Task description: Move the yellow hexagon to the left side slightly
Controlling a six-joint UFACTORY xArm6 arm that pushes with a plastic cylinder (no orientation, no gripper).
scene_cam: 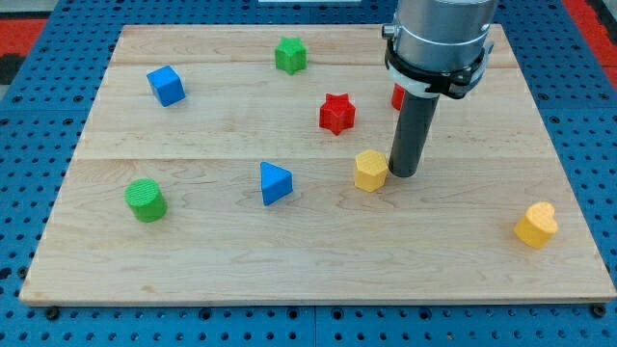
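The yellow hexagon [370, 171] lies on the wooden board [193, 260], a little right of the board's middle. My tip [404, 173] stands just to the right of the yellow hexagon, touching it or nearly so. The dark rod rises from the tip to the grey arm body at the view's top.
A blue triangle [275, 183] lies left of the hexagon. A red star [337, 114] is above it. A red block [397, 96] shows partly behind the rod. A green star [290, 55], blue cube [166, 85], green cylinder [146, 200] and yellow heart [536, 226] lie farther off.
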